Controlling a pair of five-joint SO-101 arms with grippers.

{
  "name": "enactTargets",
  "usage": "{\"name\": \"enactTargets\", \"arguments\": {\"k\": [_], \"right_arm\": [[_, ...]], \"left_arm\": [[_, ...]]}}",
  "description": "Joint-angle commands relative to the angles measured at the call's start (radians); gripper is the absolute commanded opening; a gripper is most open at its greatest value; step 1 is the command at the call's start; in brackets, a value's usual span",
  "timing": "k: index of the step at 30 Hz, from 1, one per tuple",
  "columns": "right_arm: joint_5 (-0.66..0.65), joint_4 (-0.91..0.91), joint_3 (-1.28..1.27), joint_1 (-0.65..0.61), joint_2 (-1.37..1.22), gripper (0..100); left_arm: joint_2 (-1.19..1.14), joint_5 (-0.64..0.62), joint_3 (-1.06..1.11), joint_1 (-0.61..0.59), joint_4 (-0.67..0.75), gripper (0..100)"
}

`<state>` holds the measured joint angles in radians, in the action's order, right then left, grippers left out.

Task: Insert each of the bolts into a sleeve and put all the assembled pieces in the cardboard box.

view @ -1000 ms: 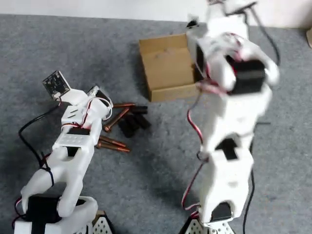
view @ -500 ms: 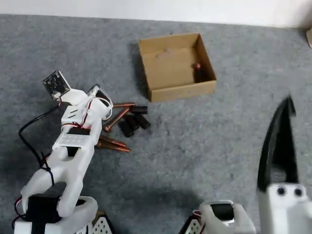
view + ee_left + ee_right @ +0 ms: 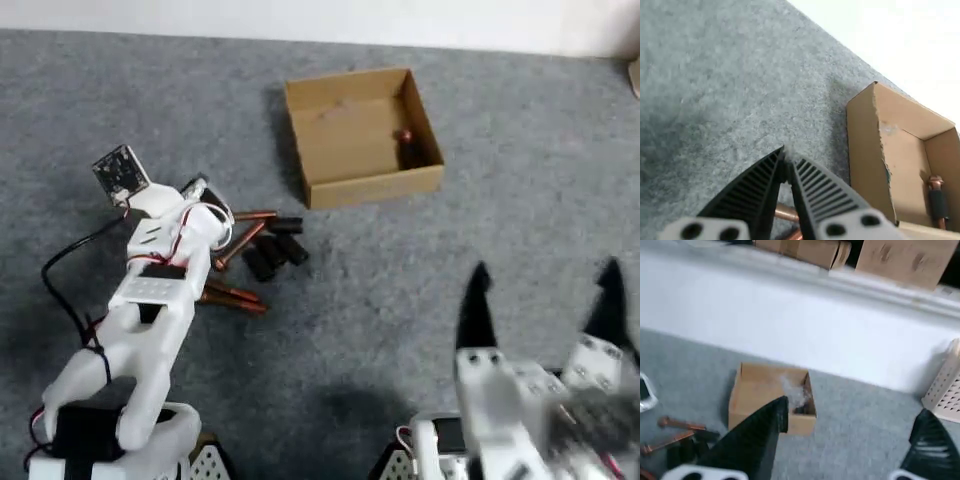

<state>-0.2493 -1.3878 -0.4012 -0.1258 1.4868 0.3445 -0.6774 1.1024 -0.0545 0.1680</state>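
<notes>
High view: our right fingers (image 3: 476, 305) gape, empty, well apart from cardboard box (image 3: 375, 188).
Left wrist view: left fingers (image 3: 781, 164) together, empty.

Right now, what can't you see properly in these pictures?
High view: the left arm covers part of the bolts, so their number is unclear.
High view: the black sleeves lie bunched together, too small to count.
Right wrist view: what lies inside the cardboard box is blurred.
Left wrist view: the left gripper hides most of a bolt beneath it.
</notes>
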Motion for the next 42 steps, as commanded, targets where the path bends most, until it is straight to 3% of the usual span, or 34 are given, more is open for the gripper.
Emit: {"name": "enactTargets", "arguments": {"k": [1,4,9,13,16,20,28,42], "right_arm": [[-0.046,0.117,-0.305,0.008,0.048,35.3],[-0.086,0.171,-0.461,-0.001,0.048,35.3],[-0.089,0.213,-0.575,-0.133,0.05,35.3],[-0.087,0.24,-0.628,-0.251,0.051,35.3],[-0.075,0.292,-0.707,-0.338,0.056,35.3],[-0.028,0.426,-0.829,-0.466,0.048,35.3],[0.002,0.582,-1.007,-0.567,0.016,35.3],[-0.006,0.685,-0.487,-0.707,-0.774,35.3]], "left_arm": [[0.173,0.066,0.038,0.024,-0.063,1],[0.361,0.103,0.061,0.045,-0.256,1],[0.693,0.158,-0.071,0.042,-0.761,1],[0.877,0.302,-0.203,0.041,-1.143,1],[0.96,0.367,-0.196,0.041,-1.316,1],[1.027,0.368,-0.064,0.019,-1.333,1],[1.012,0.37,0.079,-0.074,-1.129,1],[0.955,0.364,0.077,-0.208,-1.065,1]]}}
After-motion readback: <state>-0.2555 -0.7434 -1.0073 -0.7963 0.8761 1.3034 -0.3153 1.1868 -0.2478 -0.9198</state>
